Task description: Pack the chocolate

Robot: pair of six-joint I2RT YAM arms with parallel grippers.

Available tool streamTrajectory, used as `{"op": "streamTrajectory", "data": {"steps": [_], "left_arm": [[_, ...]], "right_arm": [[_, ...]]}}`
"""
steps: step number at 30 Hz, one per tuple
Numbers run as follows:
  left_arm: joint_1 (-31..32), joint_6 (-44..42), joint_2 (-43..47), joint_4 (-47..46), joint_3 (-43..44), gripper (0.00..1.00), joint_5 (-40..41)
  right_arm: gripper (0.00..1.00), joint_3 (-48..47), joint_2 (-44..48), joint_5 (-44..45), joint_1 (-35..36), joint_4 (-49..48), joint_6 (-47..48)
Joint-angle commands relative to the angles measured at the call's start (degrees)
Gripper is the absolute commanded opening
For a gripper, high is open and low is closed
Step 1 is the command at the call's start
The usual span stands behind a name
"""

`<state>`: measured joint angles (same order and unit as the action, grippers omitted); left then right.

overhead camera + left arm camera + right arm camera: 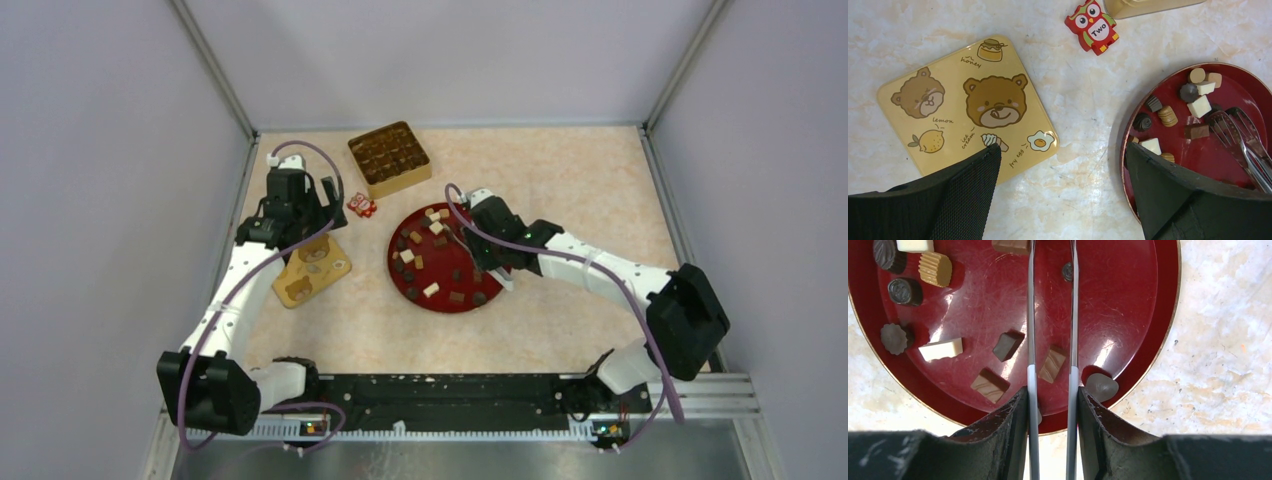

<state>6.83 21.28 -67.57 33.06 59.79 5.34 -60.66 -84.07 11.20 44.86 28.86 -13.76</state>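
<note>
Chocolate (940,349) loose on red plate (1128,315), dark, tan and white pieces mixed; plate on worktop (560,180); right jaws narrow, clamped on tongs (1030,315), blades slightly apart, reaching over plate; tan piece (1052,363) between blades, just ahead of jaws, long axis slanted, nearly along blades; tong tips beyond it, so pull-back likely needed; left jaws wide, empty, above lid (968,107), beside plate; right arm nearer; box (389,158) beyond plate, toward left.
</note>
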Motion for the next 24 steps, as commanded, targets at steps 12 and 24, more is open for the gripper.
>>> {"op": "streamTrajectory", "data": {"steps": [12, 24], "left_arm": [[-0.06, 0.23, 0.16, -2.12, 0.85, 0.99, -1.19], [-0.06, 0.08, 0.1, -2.25, 0.77, 0.99, -1.15]], "right_arm": [[0.33, -1.41, -2.0, 0.27, 0.43, -4.51, 0.06], [0.03, -4.32, 2.46, 4.83, 0.47, 0.0, 1.67]]}}
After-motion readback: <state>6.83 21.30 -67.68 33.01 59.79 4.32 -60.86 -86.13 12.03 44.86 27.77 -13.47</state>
